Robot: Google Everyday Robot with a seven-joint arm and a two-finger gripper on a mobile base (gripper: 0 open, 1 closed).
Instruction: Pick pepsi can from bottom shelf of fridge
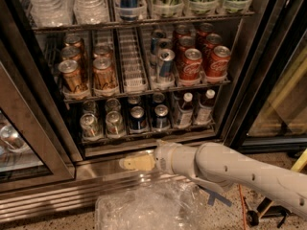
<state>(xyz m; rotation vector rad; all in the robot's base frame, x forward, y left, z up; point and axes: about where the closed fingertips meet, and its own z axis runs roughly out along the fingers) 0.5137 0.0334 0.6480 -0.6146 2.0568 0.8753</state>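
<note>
**Gripper sits low, just under the pepsi can**

The fridge is open, and you can see its wire racks full of drinks. On the bottom shelf there are two dark-blue cans side by side near the middle. The pepsi can on the left of the pair stands upright in its own narrow lane, close to the front rail. Two silver cans stand to its left. Two bottles stand farther to the right.

The gripper is outside the fridge, in front of the shiny steel base. It is lower than the bottom shelf. Its yellow tip points to the left. The pepsi can is straight above the tip and farther back, and the two are not touching. The rail of the shelf is between them.

I cannot tell how far open the gripper is. There is no can in it.

The white arm comes in from the right side, low over the floor. A piece of clear plastic lies on the floor under the arm.

On the rack above are gold cans on the left and red cans on the right.
</note>
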